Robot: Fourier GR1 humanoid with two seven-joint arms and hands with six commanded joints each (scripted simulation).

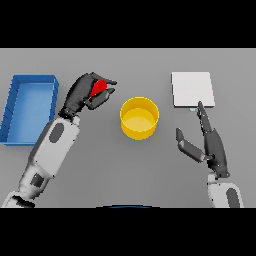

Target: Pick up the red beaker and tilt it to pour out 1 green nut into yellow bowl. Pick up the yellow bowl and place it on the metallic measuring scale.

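The left hand [86, 93] was curled around the red beaker [99, 88], held at ten o'clock from the yellow bowl [139, 117]. The right hand [210, 142] rested with straight, relaxed fingers at four o'clock from the bowl, fingertips near the scale [192, 89]. A blue tray [29, 107] sat at nine o'clock.

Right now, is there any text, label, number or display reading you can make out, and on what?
None readable.
Metallic measuring scale: plain pale top, no digits visible; small blue mark at its near edge, too small to read.
Red beaker in the left hand, yellow bowl, blue tray: no markings.
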